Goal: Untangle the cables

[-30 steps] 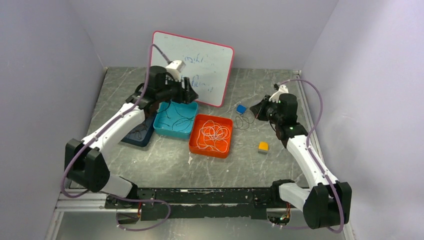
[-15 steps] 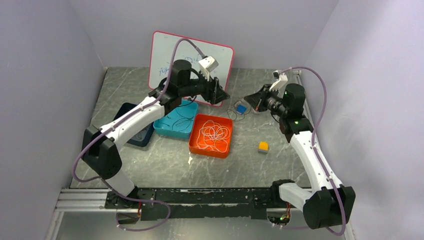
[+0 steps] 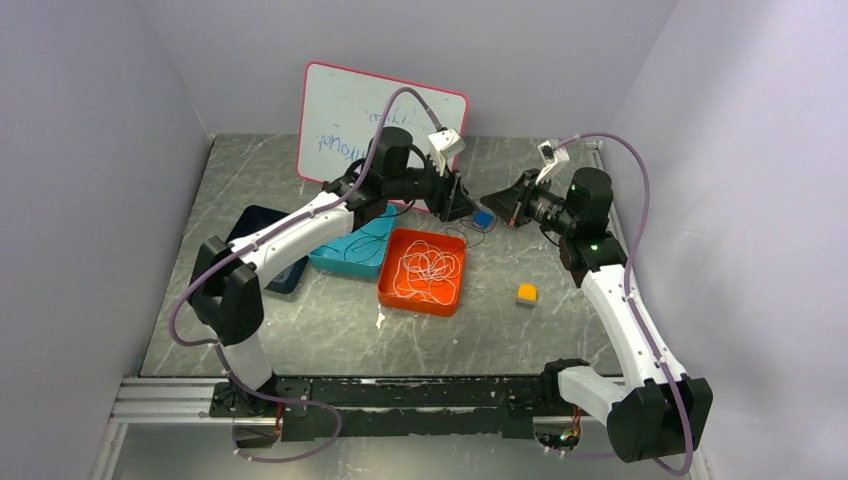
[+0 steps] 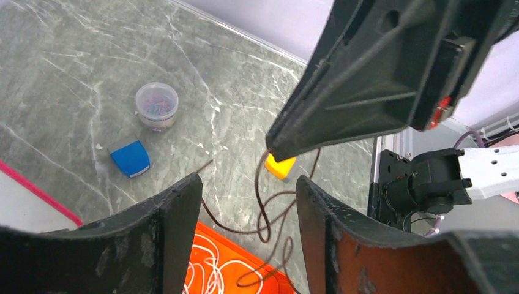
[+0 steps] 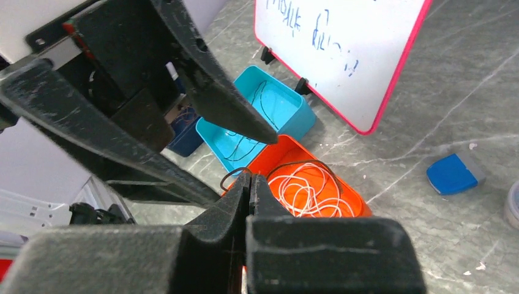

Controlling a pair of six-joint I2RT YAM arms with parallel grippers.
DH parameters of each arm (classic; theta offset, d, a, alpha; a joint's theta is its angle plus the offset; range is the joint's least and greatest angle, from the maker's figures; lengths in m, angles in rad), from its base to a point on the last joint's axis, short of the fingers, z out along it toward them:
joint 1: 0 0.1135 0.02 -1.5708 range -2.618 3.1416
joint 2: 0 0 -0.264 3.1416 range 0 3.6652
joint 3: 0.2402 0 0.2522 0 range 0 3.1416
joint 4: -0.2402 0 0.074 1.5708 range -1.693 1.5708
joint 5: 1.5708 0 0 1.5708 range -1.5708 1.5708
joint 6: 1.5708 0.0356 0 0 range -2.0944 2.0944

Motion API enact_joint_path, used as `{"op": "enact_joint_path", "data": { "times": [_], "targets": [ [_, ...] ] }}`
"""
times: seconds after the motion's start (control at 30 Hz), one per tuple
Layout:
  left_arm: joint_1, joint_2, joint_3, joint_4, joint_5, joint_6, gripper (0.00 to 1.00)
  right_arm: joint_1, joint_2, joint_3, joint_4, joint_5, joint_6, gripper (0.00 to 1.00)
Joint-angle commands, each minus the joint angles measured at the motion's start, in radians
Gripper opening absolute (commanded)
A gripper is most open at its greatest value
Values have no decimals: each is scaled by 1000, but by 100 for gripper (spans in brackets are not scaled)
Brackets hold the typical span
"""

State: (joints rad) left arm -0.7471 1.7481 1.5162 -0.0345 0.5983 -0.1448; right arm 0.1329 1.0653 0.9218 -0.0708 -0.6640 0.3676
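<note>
My right hand pinched tight on dark cable, loop dangling under it. My left hand half open, empty, cable hanging just ahead.

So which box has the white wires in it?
The orange tray. It holds a curly bunch of white cables, while the teal tray beside it holds dark cables.
</note>
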Motion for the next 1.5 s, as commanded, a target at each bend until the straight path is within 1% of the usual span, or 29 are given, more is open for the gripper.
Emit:
{"op": "enact_joint_path", "data": {
  "times": [0.0, 0.03, 0.1, 0.2, 0.33, 0.37, 0.4, 0.47, 0.57, 0.6, 0.73, 0.8, 0.97, 1.13, 1.17, 1.3, 1.4, 1.47],
  "targets": [
    [-14, 28, 61, 30, 48, 14, 60, 5, -18, 14, 23, -50, -21, 0],
    [-15, 33, 65, 30, 51, 13, 57, 5, -20, 14, 24, -50, -23, 0],
    [-19, 38, 66, 31, 57, 10, 48, 5, -23, 14, 26, -47, -22, 0],
    [-20, 39, 65, 22, 65, 11, 31, 5, -27, 10, 29, -34, -23, 0],
    [-19, 23, 66, -15, 35, 29, 9, 7, -50, -2, 44, 0, -24, 0],
    [-19, 19, 69, -22, 26, 32, 7, 6, -59, -7, 51, 10, -26, 0],
    [-19, 15, 74, -33, 18, 35, 7, 6, -68, -10, 55, 20, -28, 0],
    [-20, 7, 91, -55, -1, 41, 7, 7, -81, -18, 66, 27, -40, 6],
    [-19, -7, 115, -77, -37, 46, 7, 7, -92, -37, 81, 23, -56, 25],
    [-19, -12, 123, -83, -54, 46, 7, 7, -94, -43, 87, 15, -61, 29],
    [-19, -17, 153, -107, -90, 49, 7, 6, -86, -48, 91, -35, -106, 41],
    [-19, -21, 157, -107, -91, 43, 7, 7, -81, -48, 82, -29, -128, 44],
    [-20, -35, 159, -100, -88, 23, 7, 7, -56, -49, 77, 52, -139, 44],
    [-20, -49, 178, -101, -54, -1, 7, 6, -35, -79, 156, 162, -60, 41],
    [-19, -51, 185, -104, -45, -3, 7, 6, -32, -99, 204, 168, -34, 40],
    [-18, -83, 203, -130, -44, 13, 7, 20, -3, -152, 329, 179, 42, 28],
    [-13, -128, 207, -142, -70, 18, 7, 40, 27, -171, 347, 219, 45, 24],
    [-3, -157, 220, -162, -77, 20, 7, 48, 25, -189, 354, 277, 51, 18]
  ]
}}
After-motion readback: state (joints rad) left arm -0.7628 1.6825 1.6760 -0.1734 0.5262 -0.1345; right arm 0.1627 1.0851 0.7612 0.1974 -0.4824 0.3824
